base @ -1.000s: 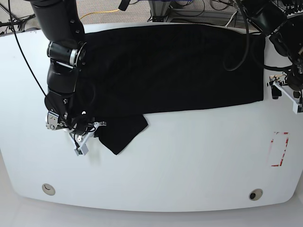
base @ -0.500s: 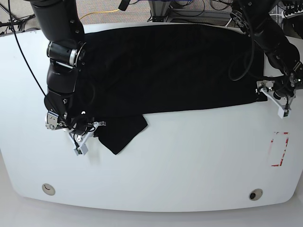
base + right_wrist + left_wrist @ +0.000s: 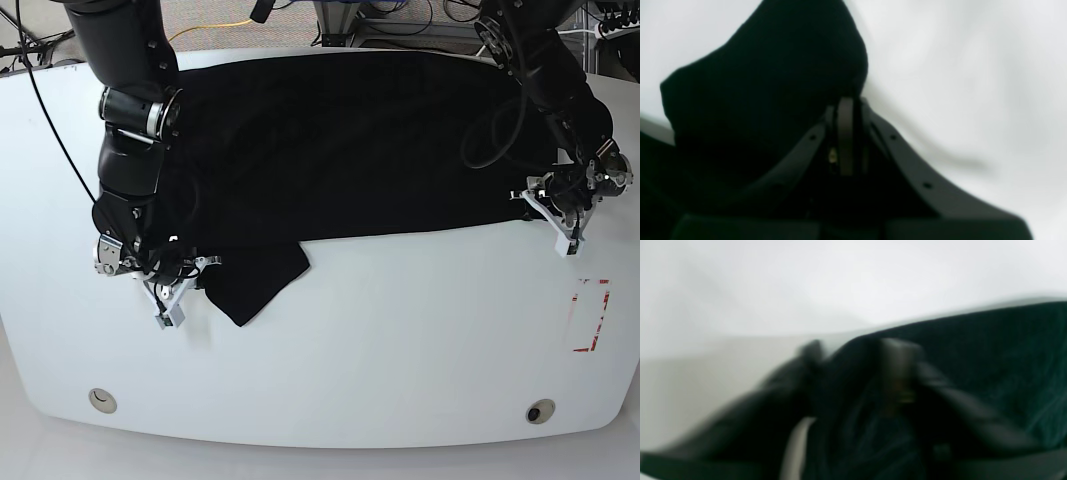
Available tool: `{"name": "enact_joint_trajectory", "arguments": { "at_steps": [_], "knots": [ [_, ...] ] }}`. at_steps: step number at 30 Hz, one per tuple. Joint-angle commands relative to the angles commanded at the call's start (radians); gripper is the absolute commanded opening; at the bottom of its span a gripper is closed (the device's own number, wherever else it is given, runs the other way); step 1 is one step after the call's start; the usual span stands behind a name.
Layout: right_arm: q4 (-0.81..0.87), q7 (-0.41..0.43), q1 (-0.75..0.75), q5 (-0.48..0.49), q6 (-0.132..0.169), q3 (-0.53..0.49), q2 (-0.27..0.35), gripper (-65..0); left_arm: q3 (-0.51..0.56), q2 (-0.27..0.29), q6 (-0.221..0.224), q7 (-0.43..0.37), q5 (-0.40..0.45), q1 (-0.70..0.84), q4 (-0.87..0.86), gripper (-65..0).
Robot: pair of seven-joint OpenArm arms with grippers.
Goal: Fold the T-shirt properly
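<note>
The black T-shirt [image 3: 350, 140] lies spread across the back half of the white table [image 3: 400, 330], with one sleeve [image 3: 258, 282] sticking out toward the front. My right gripper [image 3: 193, 284] sits at that sleeve's left edge. In the right wrist view its fingers [image 3: 845, 101] are pressed together on the black cloth [image 3: 766, 76]. My left gripper [image 3: 557, 222] is at the shirt's lower right corner. The left wrist view is blurred, but there the gripper [image 3: 855, 348] has its fingers apart with the shirt's edge [image 3: 990, 350] between them. No print shows on the cloth.
A red-outlined rectangle [image 3: 588, 315] is marked on the table near the right edge. Two round holes [image 3: 101, 400] [image 3: 540, 411] sit near the front edge. Cables and equipment [image 3: 400, 20] lie behind the table.
The left arm has moved in from just right of the shirt to the shirt's lower right corner. The right arm and the sleeve have hardly moved.
</note>
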Motion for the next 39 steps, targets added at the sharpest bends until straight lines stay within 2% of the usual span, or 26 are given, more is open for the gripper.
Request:
{"name": "enact_joint_trajectory", "arguments": {
  "at_steps": [2, 6, 12, 21, 25, 30, 32, 36, 39],
  "knots": [
    [0.051, -0.021, -0.005, 0.0, 0.0, 0.0, -0.003, -65.0, 0.0, 0.0, 0.0, 0.0, 0.0, 0.002, 0.002, -63.1],
    [0.133, -0.069, -0.008, 0.0, 0.0, 0.0, -0.005, -65.0, 0.002, -0.003, 0.0, 0.0, 0.0, 0.002, 0.009, -63.7],
    [0.232, -0.143, -0.015, 0.0, 0.0, 0.005, 0.002, -65.0, 0.002, 0.0, 0.0, 0.0, 0.0, 0.009, 0.14, -63.9],
    [0.545, -0.313, -0.123, 0.009, 0.0, 0.008, 0.003, -65.0, 0.054, 0.0, 0.0, 0.0, 0.002, 0.058, 0.273, -63.7],
    [0.644, -0.35, -0.161, 0.009, 0.0, 0.008, 0.002, -65.0, 0.08, -0.005, 0.0, 0.0, 0.006, 0.066, 0.285, -62.9],
    [0.672, -0.353, -0.183, 0.009, 0.0, 0.008, 0.002, -65.0, 0.106, -0.023, 0.0, 0.0, 0.0, 0.11, 0.293, -54.7],
    [0.674, -0.379, -0.184, 0.009, 0.0, 0.008, 0.002, -65.0, 0.101, -0.023, 0.0, 0.0, 0.0, 0.114, 0.293, -55.7],
    [0.763, -0.462, -0.227, 0.011, 0.0, 0.051, 0.002, -65.0, 0.098, -0.025, 0.0, 0.0, 0.0, 0.118, 0.318, -65.0],
    [0.818, -0.474, -0.261, 0.011, 0.0, 0.066, -0.005, -65.0, 0.098, -0.021, 0.0, 0.0, 0.002, 0.133, 0.331, -64.0]
  ]
}}
